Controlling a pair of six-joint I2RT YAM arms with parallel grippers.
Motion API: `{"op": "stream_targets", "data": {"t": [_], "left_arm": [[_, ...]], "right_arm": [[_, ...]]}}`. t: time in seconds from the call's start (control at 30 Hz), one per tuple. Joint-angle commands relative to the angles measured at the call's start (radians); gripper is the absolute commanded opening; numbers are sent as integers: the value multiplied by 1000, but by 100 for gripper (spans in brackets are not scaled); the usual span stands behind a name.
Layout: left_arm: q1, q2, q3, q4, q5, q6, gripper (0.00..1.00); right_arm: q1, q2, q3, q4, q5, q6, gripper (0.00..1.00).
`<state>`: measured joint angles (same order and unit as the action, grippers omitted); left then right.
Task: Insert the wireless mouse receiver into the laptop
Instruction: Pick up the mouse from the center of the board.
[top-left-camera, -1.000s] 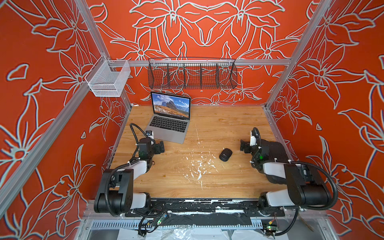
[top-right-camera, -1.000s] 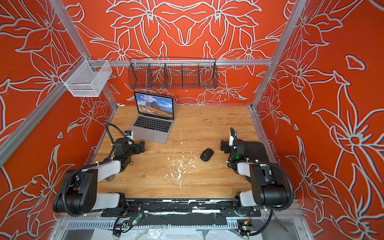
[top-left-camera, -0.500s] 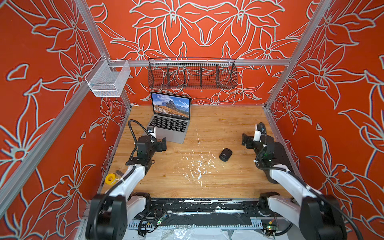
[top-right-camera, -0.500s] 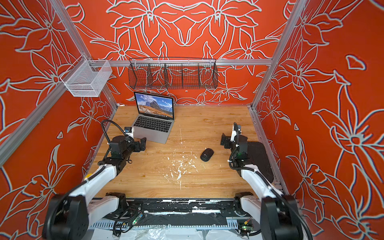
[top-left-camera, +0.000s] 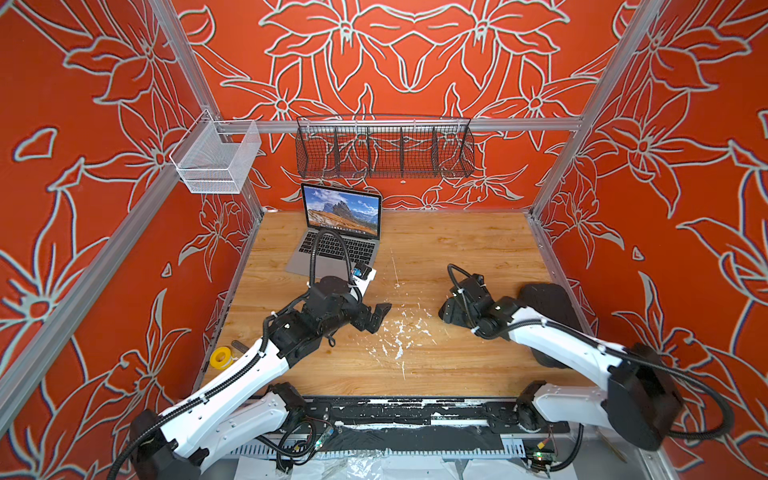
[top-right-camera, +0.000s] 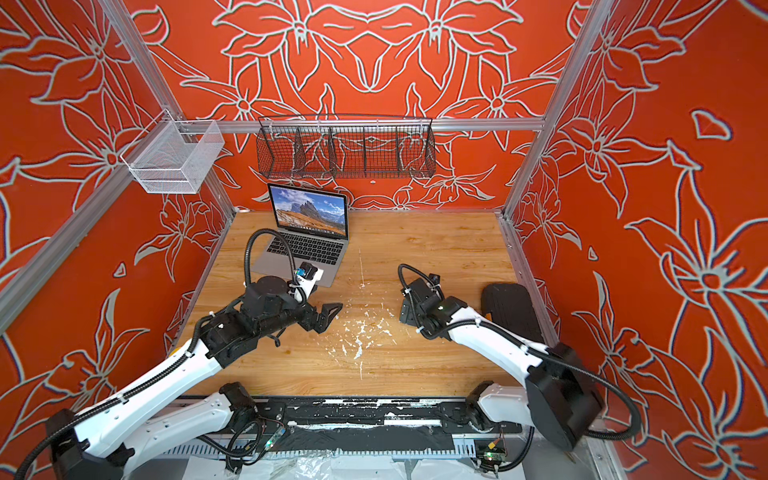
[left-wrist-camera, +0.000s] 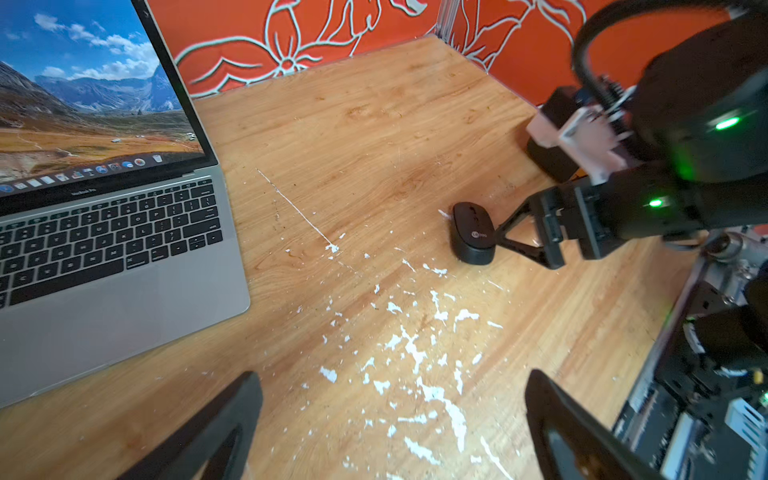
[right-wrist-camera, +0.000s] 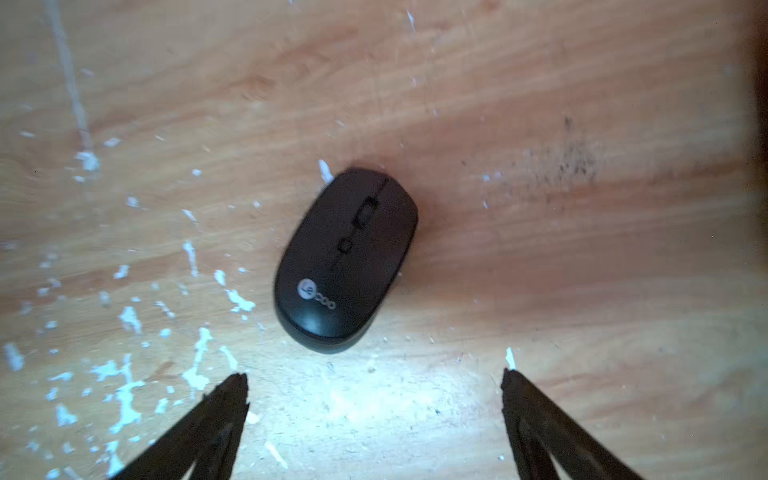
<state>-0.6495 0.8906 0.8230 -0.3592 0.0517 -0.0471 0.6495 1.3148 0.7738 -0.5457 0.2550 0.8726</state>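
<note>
Orange-red walls (top-left-camera: 415, 62) carry pale flower outlines; the light woodgrain worktop (top-left-camera: 457, 249) is flecked with white. The laptop (top-left-camera: 343, 210) is silver-grey with black keys and a blue-and-ochre mountain picture, the mouse (right-wrist-camera: 347, 257) black with a pale logo, the roll (top-left-camera: 220, 357) yellow.

The slim silver-grey laptop (top-left-camera: 365, 249) stands open at the back left of the wooden counter (top-left-camera: 457, 245), below the black wire basket (top-left-camera: 384, 153) on the back wall. The white mesh basket (top-left-camera: 216, 162) hangs on the left rail. The oval black mouse (right-wrist-camera: 345, 257) lies right of the middle, just ahead of the right gripper (right-wrist-camera: 374, 376). The black textured pad (top-left-camera: 548, 303) lies at the right edge, the yellow roll (top-left-camera: 220, 357) at the front left edge.
</note>
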Motion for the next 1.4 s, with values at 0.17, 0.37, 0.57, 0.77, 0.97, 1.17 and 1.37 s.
{"op": "stream_targets", "data": {"t": [0.17, 0.37, 0.57, 0.77, 0.97, 1.17, 1.37], "left_arm": [[-6, -110, -38, -148, 45, 164, 97], [-6, -142, -105, -93, 90, 187, 97], [-6, -98, -97, -124, 104, 240, 97], [-6, -46, -85, -121, 162, 254, 97], [-14, 18, -78, -107, 198, 300, 97], [-90, 25, -131, -52, 220, 530, 97], [-209, 23, -166, -64, 159, 827, 97]], "right_arm": [[30, 205, 137, 11, 60, 83, 97], [30, 338, 209, 14, 100, 91, 97], [29, 397, 181, 78, 93, 108, 90], [4, 428, 140, 130, 64, 86, 75], [-30, 356, 51, 250, -106, -66, 48], [-37, 181, 83, 177, -576, -552, 38], [-36, 50, 151, -46, -1091, -863, 36]]}}
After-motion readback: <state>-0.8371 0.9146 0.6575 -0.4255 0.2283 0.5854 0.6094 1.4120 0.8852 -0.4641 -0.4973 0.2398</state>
